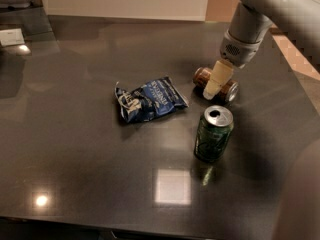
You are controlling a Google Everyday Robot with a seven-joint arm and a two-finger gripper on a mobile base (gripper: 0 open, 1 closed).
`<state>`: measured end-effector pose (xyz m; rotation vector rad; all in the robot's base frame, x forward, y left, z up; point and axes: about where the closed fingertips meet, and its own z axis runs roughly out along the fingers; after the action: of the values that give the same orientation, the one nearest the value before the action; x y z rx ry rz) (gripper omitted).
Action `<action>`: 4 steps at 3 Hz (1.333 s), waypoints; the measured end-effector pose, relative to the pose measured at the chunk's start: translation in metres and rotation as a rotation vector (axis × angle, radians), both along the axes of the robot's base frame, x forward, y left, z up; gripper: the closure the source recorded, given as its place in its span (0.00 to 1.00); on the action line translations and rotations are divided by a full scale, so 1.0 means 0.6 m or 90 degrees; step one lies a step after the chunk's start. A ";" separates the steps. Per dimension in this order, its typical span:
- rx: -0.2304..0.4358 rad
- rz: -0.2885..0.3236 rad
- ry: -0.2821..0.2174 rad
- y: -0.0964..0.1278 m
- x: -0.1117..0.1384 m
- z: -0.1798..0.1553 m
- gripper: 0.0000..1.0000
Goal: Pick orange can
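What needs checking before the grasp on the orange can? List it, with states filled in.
1. The brownish-orange aluminium can lies on its side on the dark glossy table: ok.
2. The cream-tipped gripper is at that can's middle: ok.
3. Gripper is around the can, not merely in front of it: cannot tell.
4. The upright green drink can stands apart from the gripper: ok.
5. The crinkled blue snack bag lies apart from the orange can: ok.

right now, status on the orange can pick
Gripper at the orange can, can lying on its side. Green can upright nearby, apart. Blue bag farther off.
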<state>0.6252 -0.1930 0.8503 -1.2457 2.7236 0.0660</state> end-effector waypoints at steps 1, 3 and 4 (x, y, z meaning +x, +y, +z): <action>-0.011 -0.014 0.018 0.002 0.003 -0.019 0.18; 0.000 -0.007 0.024 0.018 -0.007 -0.002 0.64; 0.014 0.011 0.013 0.027 -0.021 0.033 0.88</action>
<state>0.6129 -0.1767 0.8702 -1.2694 2.7209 0.1113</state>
